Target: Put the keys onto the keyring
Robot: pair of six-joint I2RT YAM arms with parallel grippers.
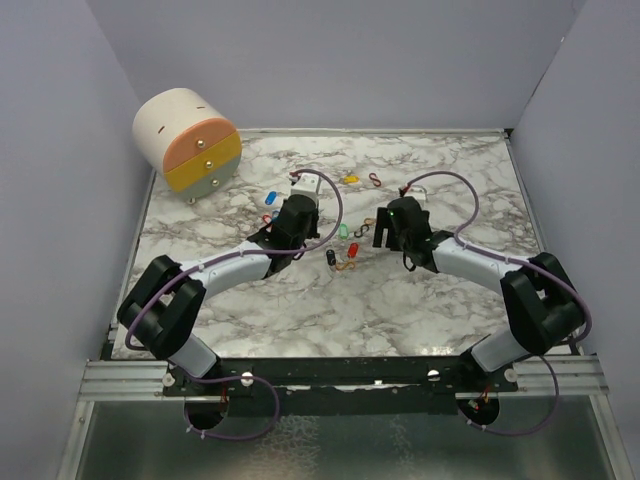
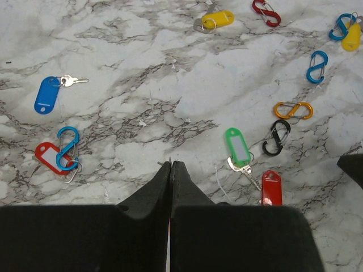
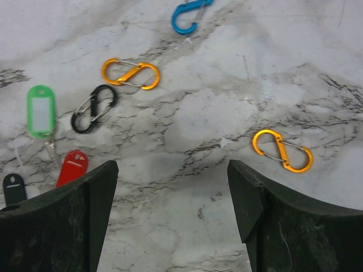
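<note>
1. Left gripper [image 2: 171,165]: fingers pressed together with nothing seen between them, raised over bare marble left of the table's [image 1: 300,310] middle.
2. Right gripper [image 3: 172,170]: fingers wide apart and empty, over bare marble with an orange clip [image 3: 282,150] just beside one finger.
3. The keys lie loose mid-table, mostly between the two grippers. The green tag [image 2: 238,146], red tag [image 2: 271,187] and black tag [image 3: 14,187] sit close together. The yellow tag [image 2: 218,19] is farther back and the blue tag [image 2: 47,94] is to the left. A second red tag [image 2: 45,154] lies under a blue clip [image 2: 68,148]; I cannot tell if it is threaded.
4. Risk: the tags are thin and flat on smooth marble, so closing fingers may skid one away instead of lifting it.
5. Risk: the green tag, its small metal key, the red tag and a black clip [image 2: 276,137] crowd together. A pinch there could catch two things at once.
6. Risk: if lowered as it is, the left gripper would only shove a tag.
7. Risk: threading brings both arms over one small spot, so they may bump or block each other's view.
</note>
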